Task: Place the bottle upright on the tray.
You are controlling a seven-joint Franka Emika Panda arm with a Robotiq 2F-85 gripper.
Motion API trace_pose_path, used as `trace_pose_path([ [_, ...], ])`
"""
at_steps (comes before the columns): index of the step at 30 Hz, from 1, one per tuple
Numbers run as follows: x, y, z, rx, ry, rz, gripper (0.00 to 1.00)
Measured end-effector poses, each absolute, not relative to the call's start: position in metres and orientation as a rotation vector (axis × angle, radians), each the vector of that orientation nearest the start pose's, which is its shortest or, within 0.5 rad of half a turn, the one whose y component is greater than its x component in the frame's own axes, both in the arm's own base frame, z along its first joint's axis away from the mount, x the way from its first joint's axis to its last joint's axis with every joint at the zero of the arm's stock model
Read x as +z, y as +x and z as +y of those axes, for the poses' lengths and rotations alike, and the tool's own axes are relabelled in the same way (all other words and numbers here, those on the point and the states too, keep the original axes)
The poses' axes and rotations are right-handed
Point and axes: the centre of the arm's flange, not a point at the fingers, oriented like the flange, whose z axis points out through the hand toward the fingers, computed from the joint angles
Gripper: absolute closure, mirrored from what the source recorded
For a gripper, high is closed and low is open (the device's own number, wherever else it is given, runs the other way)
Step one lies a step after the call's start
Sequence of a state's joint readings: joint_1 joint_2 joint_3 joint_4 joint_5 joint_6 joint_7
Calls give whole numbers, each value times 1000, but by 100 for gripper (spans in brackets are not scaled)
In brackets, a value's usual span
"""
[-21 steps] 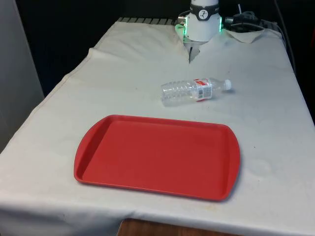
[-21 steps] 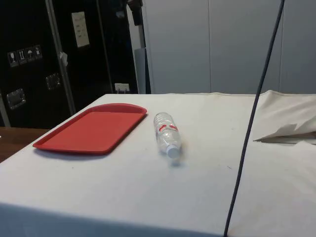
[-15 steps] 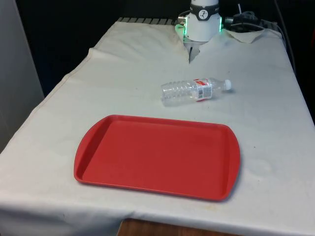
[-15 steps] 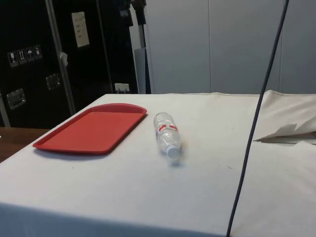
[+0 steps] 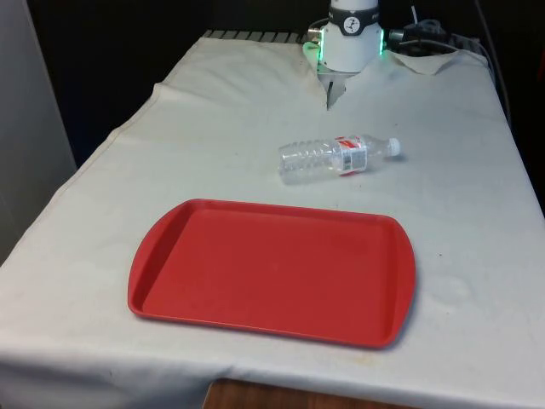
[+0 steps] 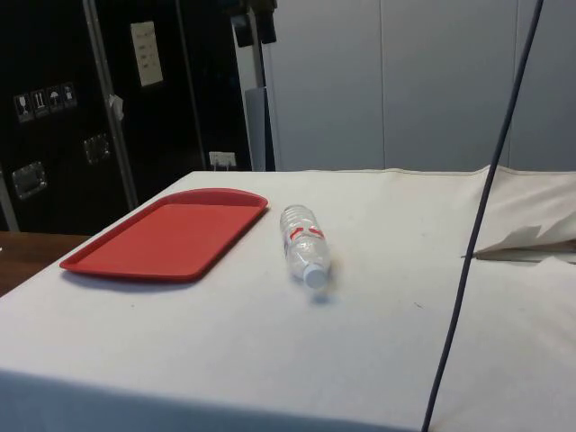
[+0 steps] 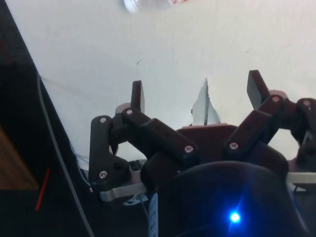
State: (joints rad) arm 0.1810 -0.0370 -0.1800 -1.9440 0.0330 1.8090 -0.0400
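Observation:
A clear plastic bottle [image 5: 336, 157] with a red-and-white label and a white cap lies on its side on the white cloth, beyond the tray's far edge. In the side view the bottle [image 6: 304, 245] points its cap toward the camera, just to the right of the tray [image 6: 166, 236]. The red tray [image 5: 272, 268] is flat and holds nothing. My gripper [image 7: 196, 91] hangs high above the cloth, open, with nothing between its fingers. The bottle's cap end [image 7: 148, 4] lies well ahead of the gripper.
The robot's base [image 5: 352, 34] stands at the table's far end, with a fold in the cloth [image 5: 329, 92] before it. A black cable [image 6: 477, 243] hangs down across the side view's right. The table's edges drop off at both sides.
In the side view the hanging black cable has swung to the right. The dark part at that view's top edge has shifted right too. Bottle and tray have not moved.

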Motion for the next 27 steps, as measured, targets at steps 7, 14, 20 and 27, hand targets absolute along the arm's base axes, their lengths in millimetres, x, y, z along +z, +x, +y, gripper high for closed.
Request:
trace_pose_path([
  [7,488,530,6,127,-3102,-48,0],
  [14,489,524,8,83,-3113,-30,0],
  [20,490,523,8,51,-3116,-11,0],
  [27,490,521,7,12,-3119,7,0],
])
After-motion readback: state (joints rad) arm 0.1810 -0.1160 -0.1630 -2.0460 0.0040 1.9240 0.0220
